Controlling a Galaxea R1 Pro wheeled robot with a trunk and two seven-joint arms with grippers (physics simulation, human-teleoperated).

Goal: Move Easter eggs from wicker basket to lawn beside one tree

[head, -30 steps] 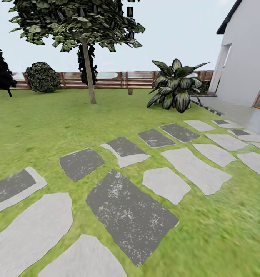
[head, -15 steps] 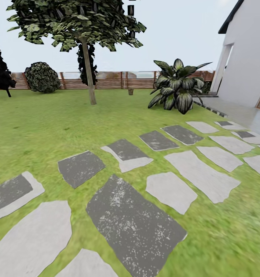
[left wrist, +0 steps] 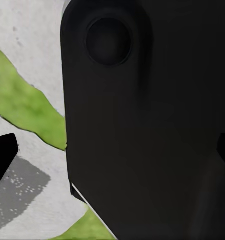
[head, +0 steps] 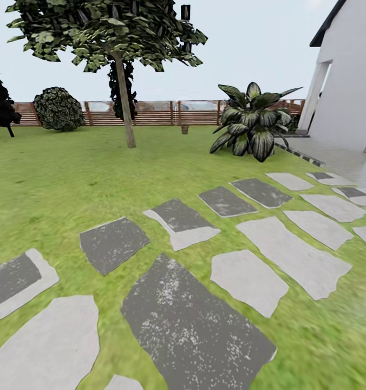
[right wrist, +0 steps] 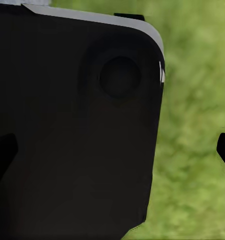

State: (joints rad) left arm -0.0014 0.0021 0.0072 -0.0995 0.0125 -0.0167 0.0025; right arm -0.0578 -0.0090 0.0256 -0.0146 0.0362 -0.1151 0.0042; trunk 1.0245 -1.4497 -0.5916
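from my head i look out over the lawn [head: 58, 179], wide and mottled green, running far to a brown slatted fence [head: 156, 112]. near me, grey stepping stones [head: 194, 319] lie across the grass in a band that runs from the near left to the far right, some dark and speckled, some pale. a tree [head: 124, 97] with a thin pale trunk and a dark leafy crown stands far off on the grass, left of centre, in front of the fence. a round dark bush [head: 59, 108] sits by the fence at far left, and a black-leaved tree [head: 0, 103] stands at the left edge. a broad-leaved striped plant [head: 253, 127] grows right of centre, and a white house wall [head: 351, 81] rises at far right. at my left wrist a big black body [left wrist: 147, 125] blocks most of the sight, with pale stone and a strip of grass beside it; my right wrist sees the same kind of black body [right wrist: 72, 125] against green grass. dark tips at the edges may be my fingers, but i cannot tell how wide either pincer stands.
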